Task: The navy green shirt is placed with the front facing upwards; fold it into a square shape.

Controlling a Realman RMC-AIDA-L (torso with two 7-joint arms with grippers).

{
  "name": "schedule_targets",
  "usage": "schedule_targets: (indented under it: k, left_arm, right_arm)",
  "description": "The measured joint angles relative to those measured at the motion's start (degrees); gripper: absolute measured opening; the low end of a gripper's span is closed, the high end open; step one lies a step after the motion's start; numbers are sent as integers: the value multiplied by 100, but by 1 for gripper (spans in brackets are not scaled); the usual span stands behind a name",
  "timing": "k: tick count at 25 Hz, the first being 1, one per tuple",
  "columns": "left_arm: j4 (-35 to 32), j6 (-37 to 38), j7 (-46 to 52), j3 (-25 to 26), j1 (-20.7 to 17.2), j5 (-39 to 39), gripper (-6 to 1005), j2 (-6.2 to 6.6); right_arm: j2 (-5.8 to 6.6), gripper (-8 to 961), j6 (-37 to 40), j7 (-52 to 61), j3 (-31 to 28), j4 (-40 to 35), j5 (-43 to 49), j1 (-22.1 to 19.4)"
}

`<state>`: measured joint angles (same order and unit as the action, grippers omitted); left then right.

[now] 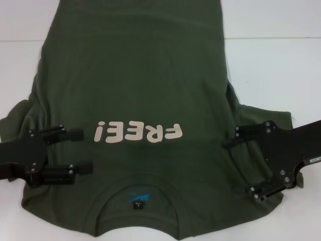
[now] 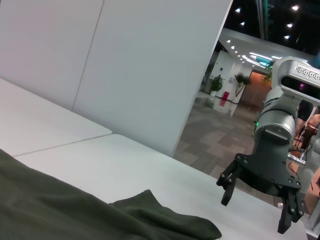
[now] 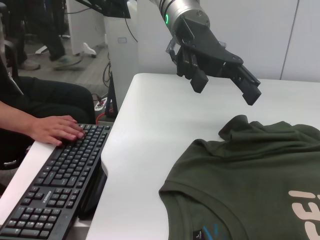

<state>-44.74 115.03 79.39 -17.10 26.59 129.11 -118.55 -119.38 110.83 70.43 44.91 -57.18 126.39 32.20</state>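
Navy green shirt [image 1: 135,90] spread front-up on the white table [image 1: 281,60], collar toward the robot, "FREE!" lettering [image 1: 138,133] across the chest, blue neck label [image 1: 138,197] just inside the collar. Sleeves bunched under at both sides of the lettering, so not lying flat. Left gripper [image 1: 80,150] over the shoulder on the lettering's left side, jaws spread, nothing held. Right gripper [image 1: 241,165] over the opposite shoulder, likewise released and empty. Likely trouble from here: pinching only the top layer, or catching the rumpled sleeve along with the shoulder, and dragging a lopsided fold; uneven height between the two arms would skew the edge and spoil the square. Fabric lying toward the table's near edge could also slide off once lifted. Head view alone gives the whole chest and both claws against the lettering. Right wrist view adds the left claw seen side-on, apparently above the cloth rather than on it, plus a keyboard [image 3: 55,185] with a person's hand [image 3: 55,129] on it beside the table. Left wrist view shows the far claw above the table beyond the crumpled right sleeve [image 2: 165,217], apparently clear of the cloth.
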Motion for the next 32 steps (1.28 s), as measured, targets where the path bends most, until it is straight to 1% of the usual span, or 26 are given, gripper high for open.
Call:
schedule_targets:
  k: [10,18,27,29,32]
  left_arm:
    - [-3,2,18,1,30,0,933,-21]
    - [-9,-27,12,-13,41,-25,932,-19]
    - [-57,-20,21,-31,3,-35,931,-19]
    - [-174,-8,96,-31,-13,-35,931,-45]
    - [-562,-17,596,-25,-29,-21,931,-140]
  right_arm:
    - [11,944,0,-34,16,-13,0,-2]
    - [-15,944,0,-42,26,-13,-1,-25]
    - [-15,944,-104,-10,27,26,-9,-3]
    - [-15,944,-126,-3,26,29,-7,0]
    - [-15,944,-152,4,0,17,-7,-8]
